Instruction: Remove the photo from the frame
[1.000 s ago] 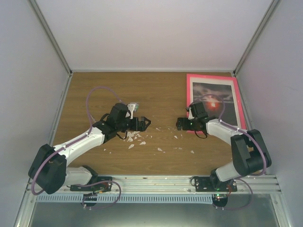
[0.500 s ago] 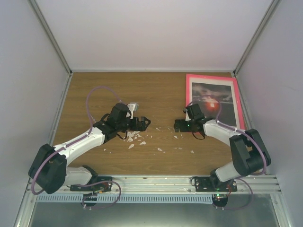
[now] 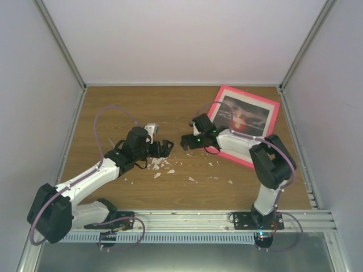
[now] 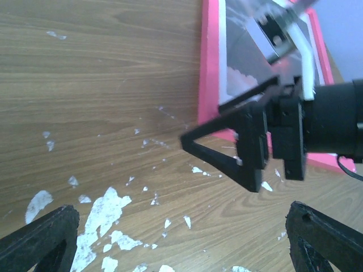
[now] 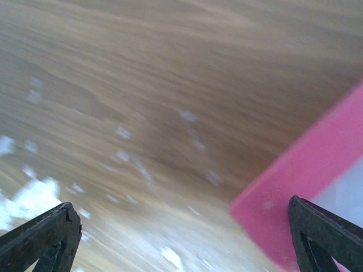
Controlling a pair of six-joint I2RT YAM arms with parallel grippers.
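Observation:
The pink frame [image 3: 271, 111] lies flat at the back right of the table, turned askew, with the dark sunset photo [image 3: 244, 116] in it, face up. My right arm reaches across the frame's left corner. The right gripper [image 3: 186, 141] stands open over bare wood just left of the frame. In the blurred right wrist view the gripper [image 5: 181, 246] holds nothing, and the frame's pink corner [image 5: 309, 175] shows at the right. My left gripper [image 3: 166, 148] is open and empty, facing the right one. Its wrist view shows the frame's edge [image 4: 209, 68] and a black finger [image 4: 221, 152] of the right gripper.
White paint flecks [image 3: 161, 165] are scattered on the wooden table [image 3: 113, 107] between the grippers. Grey walls close in the table at the left, back and right. A metal rail [image 3: 187, 218] runs along the near edge.
The right arm has swung left and the frame has turned with it, from straight along the right wall to askew. The left gripper has drawn back slightly. Both grippers stayed open.

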